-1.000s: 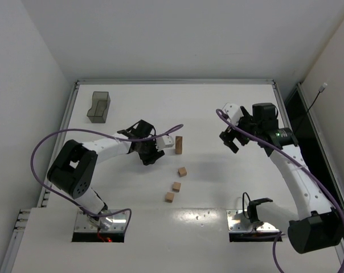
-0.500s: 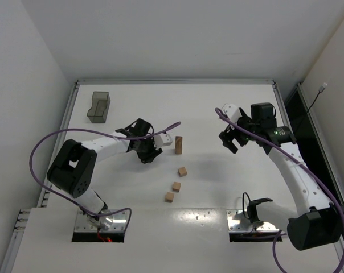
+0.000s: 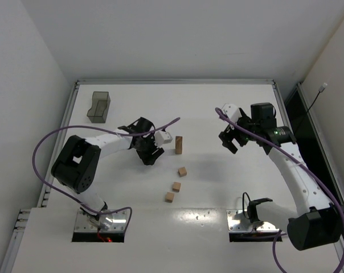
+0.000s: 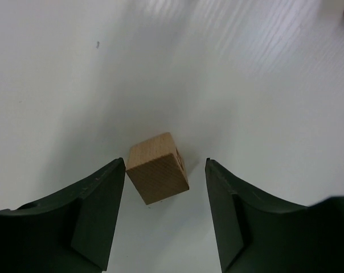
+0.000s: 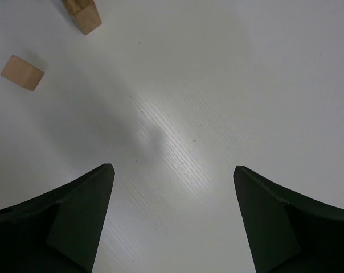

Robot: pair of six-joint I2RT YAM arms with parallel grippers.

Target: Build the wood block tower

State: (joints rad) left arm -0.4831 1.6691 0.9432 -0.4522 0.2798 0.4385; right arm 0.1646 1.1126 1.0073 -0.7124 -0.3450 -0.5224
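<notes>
Well apart from the tower (image 3: 178,145) stands the grey tray (image 3: 98,107).

On white table (image 3: 229,108): tower (image 3: 178,144); three loose blocks (image 3: 183,171) just nearside of tower; tray (image 3: 98,107) well left.

The table (image 3: 217,102) I work over is flat and white. A thin raised rim (image 3: 177,81) runs along its far edge and down both sides. Plain white walls close it in: the left wall (image 3: 24,85), the far wall (image 3: 177,40) and the right wall (image 3: 337,51). Between the table's right side and the right wall lies a dark strip (image 3: 302,122), perhaps a gap down to the floor; from above I cannot tell. A thin black cord (image 3: 315,101) with a white end hangs against that wall. The light is soft and even, leaving a pale sheen (image 5: 160,136) on the tabletop close below me.
</notes>
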